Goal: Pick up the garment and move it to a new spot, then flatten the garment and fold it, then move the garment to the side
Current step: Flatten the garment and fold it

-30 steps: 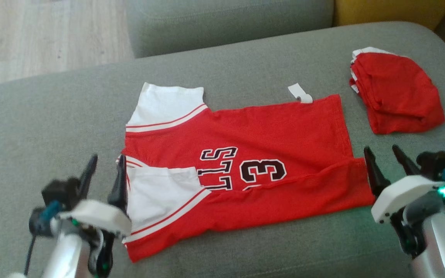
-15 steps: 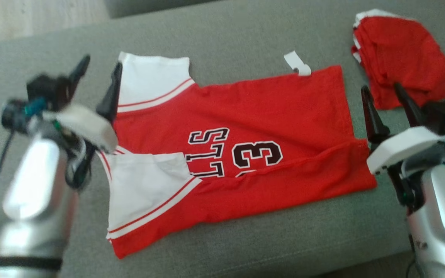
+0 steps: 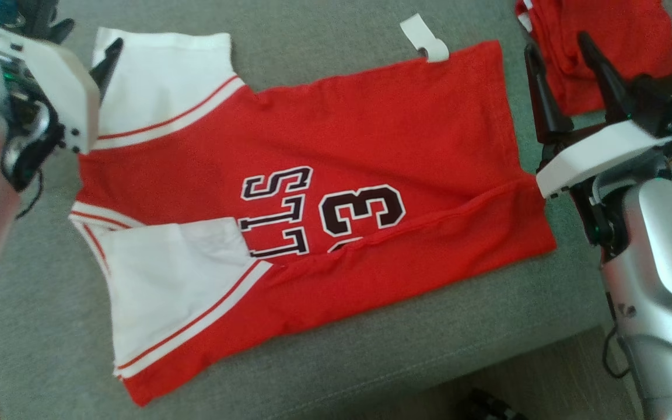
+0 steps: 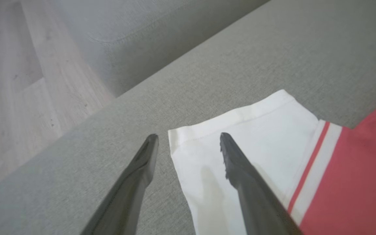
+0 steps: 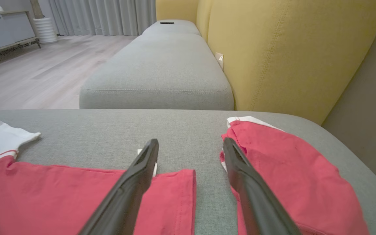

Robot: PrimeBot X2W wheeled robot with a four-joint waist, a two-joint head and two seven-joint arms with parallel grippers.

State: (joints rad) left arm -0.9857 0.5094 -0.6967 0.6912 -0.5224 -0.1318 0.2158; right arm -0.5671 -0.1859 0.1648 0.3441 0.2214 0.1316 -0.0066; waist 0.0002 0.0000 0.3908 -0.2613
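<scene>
**Red jersey (image 3: 312, 192) partly folded mid-frame on the grey sofa seat (image 3: 324, 361), both hands empty with fingers apart.**
The jersey looks light, limp and crease-prone, so it would best be pinched at its edges: the white sleeve (image 4: 240, 130) at upper left beneath the left hand (image 3: 86, 38), and the hem near the right hand (image 3: 557, 44). The woven seat should grip the cloth. A folded red garment (image 3: 604, 52) lies at upper right, with wooden floor (image 4: 18, 81) beyond.
</scene>
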